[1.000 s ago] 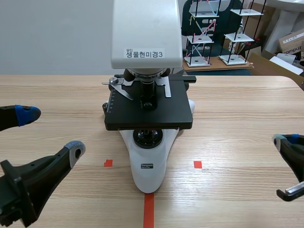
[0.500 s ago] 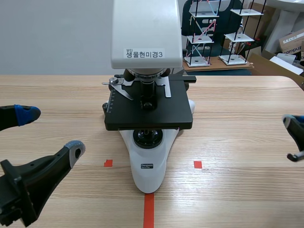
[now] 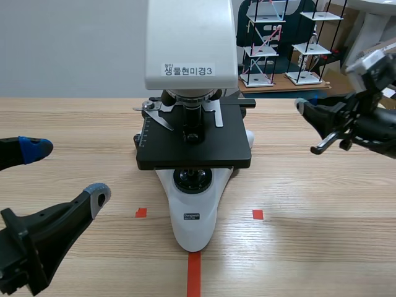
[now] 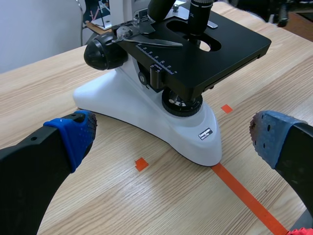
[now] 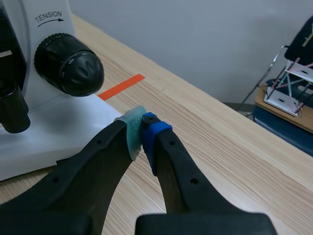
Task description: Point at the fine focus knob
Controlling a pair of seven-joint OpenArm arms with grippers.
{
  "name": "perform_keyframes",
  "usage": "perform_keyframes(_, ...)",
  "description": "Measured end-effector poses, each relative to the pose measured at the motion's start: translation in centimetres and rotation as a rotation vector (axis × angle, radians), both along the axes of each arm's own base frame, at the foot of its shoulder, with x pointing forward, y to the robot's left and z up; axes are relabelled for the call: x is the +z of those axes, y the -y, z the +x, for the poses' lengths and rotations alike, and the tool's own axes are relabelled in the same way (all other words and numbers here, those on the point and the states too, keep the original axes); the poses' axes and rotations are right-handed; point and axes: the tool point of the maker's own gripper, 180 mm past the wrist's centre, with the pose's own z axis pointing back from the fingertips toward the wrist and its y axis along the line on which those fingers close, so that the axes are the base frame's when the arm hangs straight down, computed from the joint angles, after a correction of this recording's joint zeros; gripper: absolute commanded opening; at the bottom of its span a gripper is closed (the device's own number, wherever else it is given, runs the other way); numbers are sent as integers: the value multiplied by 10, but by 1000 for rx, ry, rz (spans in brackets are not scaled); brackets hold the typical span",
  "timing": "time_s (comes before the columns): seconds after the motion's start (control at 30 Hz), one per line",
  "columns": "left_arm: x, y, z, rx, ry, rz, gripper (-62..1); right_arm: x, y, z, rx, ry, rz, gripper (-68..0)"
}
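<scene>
A white microscope with a black stage stands mid-table. Its black focus knob on the right flank has a smaller fine knob at its centre, under a "TENSION" mark. My right gripper is shut on nothing, its tips a short way from that knob and apart from it. In the scene view the right gripper hangs right of the stage, aimed toward the microscope. My left gripper stands open at the front left. The left wrist view shows the left gripper facing the base, with the other focus knob behind.
Orange-red tape marks lie before the microscope base. Beyond the table's far edge stand wire-frame models and cardboard boxes. Bare wood stretches right of the microscope.
My right arm has risen from the front right edge and swung back and inward toward the microscope's right side. The left arm and the microscope have not moved.
</scene>
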Motion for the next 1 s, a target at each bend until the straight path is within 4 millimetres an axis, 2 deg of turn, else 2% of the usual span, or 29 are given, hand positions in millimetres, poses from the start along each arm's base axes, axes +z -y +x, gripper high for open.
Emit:
perform_keyframes(0.17, 0, 0, 0, 0, 0, 0, 14, -14, -29, 8, 46, -36, 5, -677)
perform_keyframes(0.3, 0, 0, 0, 0, 0, 0, 14, -16, -39, 13, 53, -46, 22, -677)
perform_keyframes(1.0, 0, 0, 0, -1, 0, 0, 14, -15, -41, 15, 54, -43, 25, -677)
